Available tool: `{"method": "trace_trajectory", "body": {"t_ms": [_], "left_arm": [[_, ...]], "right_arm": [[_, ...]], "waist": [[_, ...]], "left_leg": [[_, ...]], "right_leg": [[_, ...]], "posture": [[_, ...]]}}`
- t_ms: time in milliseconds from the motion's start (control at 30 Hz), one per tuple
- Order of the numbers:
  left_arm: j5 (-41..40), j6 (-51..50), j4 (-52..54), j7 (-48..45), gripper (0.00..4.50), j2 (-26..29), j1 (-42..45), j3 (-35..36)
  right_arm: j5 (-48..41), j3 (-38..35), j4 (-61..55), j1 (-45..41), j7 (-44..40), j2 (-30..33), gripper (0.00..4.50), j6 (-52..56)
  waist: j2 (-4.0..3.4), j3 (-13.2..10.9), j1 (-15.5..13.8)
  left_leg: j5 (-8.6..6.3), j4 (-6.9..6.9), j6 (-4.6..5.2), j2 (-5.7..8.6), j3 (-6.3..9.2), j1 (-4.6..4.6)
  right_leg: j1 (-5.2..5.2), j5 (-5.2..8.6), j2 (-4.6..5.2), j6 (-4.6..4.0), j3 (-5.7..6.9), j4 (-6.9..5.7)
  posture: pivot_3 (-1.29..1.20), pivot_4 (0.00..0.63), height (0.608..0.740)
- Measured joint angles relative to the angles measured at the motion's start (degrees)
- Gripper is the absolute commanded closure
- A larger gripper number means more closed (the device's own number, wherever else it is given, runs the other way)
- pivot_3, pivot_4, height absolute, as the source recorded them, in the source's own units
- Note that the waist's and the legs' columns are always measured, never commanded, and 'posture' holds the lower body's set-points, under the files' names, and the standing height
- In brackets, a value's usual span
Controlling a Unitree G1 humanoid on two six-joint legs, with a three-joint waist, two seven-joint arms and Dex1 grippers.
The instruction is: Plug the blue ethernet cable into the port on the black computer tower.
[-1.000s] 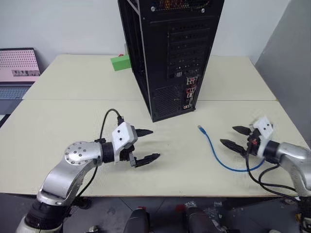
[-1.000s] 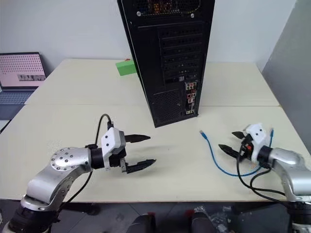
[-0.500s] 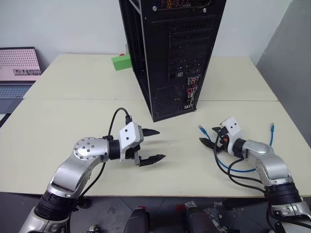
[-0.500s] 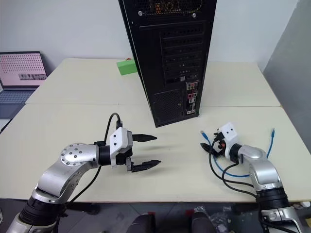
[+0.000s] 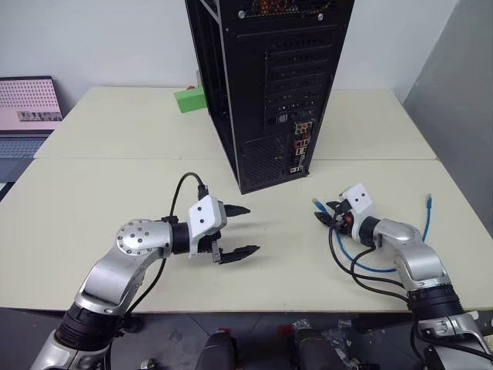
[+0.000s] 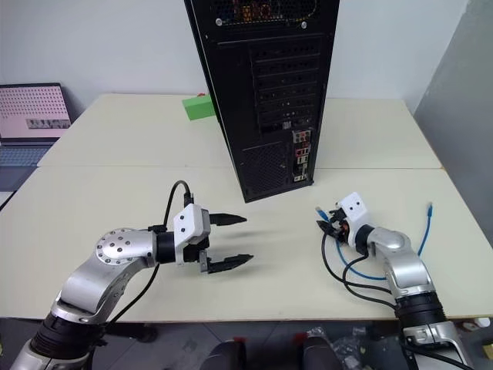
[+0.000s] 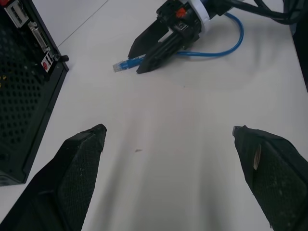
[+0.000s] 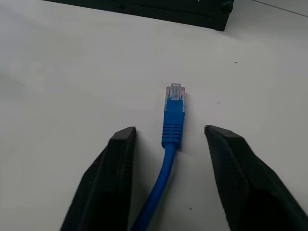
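Black fingers of the left end effector (image 5: 239, 230) hang spread wide and empty over the pale bench (image 5: 92, 193), well clear of everything. Behind, the black computer tower (image 5: 266, 85) stands upright, its rear connectors facing the robot; the port itself is too small to pick out. To the right, the blue ethernet cable (image 8: 172, 126) lies loose on the bench, its clear plug pointing toward the tower. The right end effector (image 8: 171, 144) straddles the cord just behind the plug, fingers partly open, not yet touching it. That cord looks light and floppy, the clear plug brittle; I'd grip the stiff blue boot.
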State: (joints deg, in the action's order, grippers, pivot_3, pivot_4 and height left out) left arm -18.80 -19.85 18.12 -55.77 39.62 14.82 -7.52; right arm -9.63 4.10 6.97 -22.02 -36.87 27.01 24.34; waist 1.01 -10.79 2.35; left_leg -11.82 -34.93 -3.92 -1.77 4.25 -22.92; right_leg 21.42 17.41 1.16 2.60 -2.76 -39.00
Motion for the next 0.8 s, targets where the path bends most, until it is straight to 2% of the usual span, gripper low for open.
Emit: {"method": "trace_trajectory", "body": {"t_ms": [133, 200, 533, 800], "left_arm": [[1.41, 1.31, -2.02, 0.14, 0.00, -0.05, 0.00, 0.00], [2.48, 2.53, -4.32, 0.08, 0.00, -0.55, 0.54, -0.04], [3.18, 5.35, -10.72, -4.31, 0.00, -2.28, 4.47, -1.91], [5.42, 10.53, -16.04, -12.04, 0.00, -3.08, 8.62, -6.94]], "right_arm": [[1.44, 2.06, -0.83, -0.55, -2.02, 1.86, 4.01, -0.25], [2.08, 3.83, -2.86, -0.53, -4.50, 4.21, 4.36, -0.08], [0.41, 11.22, -16.38, -0.61, -18.78, 9.29, 4.39, 0.85], [-0.62, 14.80, -21.34, -4.37, -23.00, 9.13, 4.39, 2.63]], "waist": [[0.01, 0.01, -0.12], [0.01, 0.01, -0.32], [0.00, -0.01, -0.38], [0.00, -0.01, -0.44]], "left_leg": [[0.00, -0.01, 0.00, 0.01, 0.01, 0.00], [0.00, -0.01, 0.00, 0.01, 0.02, -0.03], [0.00, -0.01, 0.00, 0.01, 0.05, -0.07], [0.00, -0.01, 0.00, 0.02, 0.07, -0.09]], "right_leg": [[-0.01, 0.00, 0.00, 0.00, 0.02, 0.00], [0.01, 0.00, 0.01, 0.00, 0.04, 0.02], [0.04, 0.00, 0.00, 0.00, 0.07, 0.02], [0.04, 0.00, 0.00, 0.00, 0.11, 0.03]], "posture": [[0.00, 0.150, 0.740], [0.00, 0.150, 0.740], [0.00, 0.150, 0.740], [0.00, 0.150, 0.740]]}}
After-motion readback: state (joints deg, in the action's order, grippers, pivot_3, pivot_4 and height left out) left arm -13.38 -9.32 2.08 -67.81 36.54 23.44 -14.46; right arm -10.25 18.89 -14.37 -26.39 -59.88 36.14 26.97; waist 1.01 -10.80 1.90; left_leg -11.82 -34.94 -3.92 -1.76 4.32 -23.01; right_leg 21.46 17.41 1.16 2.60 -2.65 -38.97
